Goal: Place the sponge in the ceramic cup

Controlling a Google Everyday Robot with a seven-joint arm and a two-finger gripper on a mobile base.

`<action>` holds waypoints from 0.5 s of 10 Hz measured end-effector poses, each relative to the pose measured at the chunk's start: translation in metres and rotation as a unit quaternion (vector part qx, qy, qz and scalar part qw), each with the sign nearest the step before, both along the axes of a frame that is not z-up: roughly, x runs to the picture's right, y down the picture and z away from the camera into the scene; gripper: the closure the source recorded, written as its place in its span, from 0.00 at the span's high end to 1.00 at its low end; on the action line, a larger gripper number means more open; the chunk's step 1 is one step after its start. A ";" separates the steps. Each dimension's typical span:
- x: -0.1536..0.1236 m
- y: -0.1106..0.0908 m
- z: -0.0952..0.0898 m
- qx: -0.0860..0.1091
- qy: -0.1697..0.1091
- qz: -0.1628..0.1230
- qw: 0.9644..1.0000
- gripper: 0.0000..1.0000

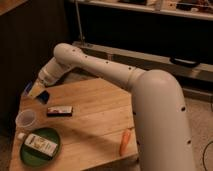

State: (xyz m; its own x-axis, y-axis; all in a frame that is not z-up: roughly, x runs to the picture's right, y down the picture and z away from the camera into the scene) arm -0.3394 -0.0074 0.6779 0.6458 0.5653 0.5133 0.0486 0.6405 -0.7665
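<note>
The dark-blue sponge (44,96) hangs over the table's back left corner, and my gripper (35,91) is shut on it. My white arm (100,65) reaches in from the right. The ceramic cup (26,119) is pale and round. It stands upright on the wooden table (95,125) near the left edge, below and slightly left of the gripper. The sponge is above the table and apart from the cup.
A dark packet with a white label (60,111) lies right of the cup. A green plate (31,155) at the front left holds a pale packet (41,143). An orange carrot (125,142) lies near the front right edge.
</note>
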 end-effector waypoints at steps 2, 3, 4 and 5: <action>-0.001 0.000 0.000 0.003 -0.013 0.003 1.000 0.00; -0.020 0.004 -0.001 0.014 -0.097 0.028 0.995 0.00; -0.032 0.003 -0.001 0.019 -0.137 0.044 0.989 0.00; -0.039 0.002 -0.002 0.021 -0.150 0.044 0.987 0.00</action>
State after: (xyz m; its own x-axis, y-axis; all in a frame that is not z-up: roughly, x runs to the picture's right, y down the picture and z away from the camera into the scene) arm -0.3779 -0.0051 0.6754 0.4097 0.5864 0.6987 0.2118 0.6839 -0.6982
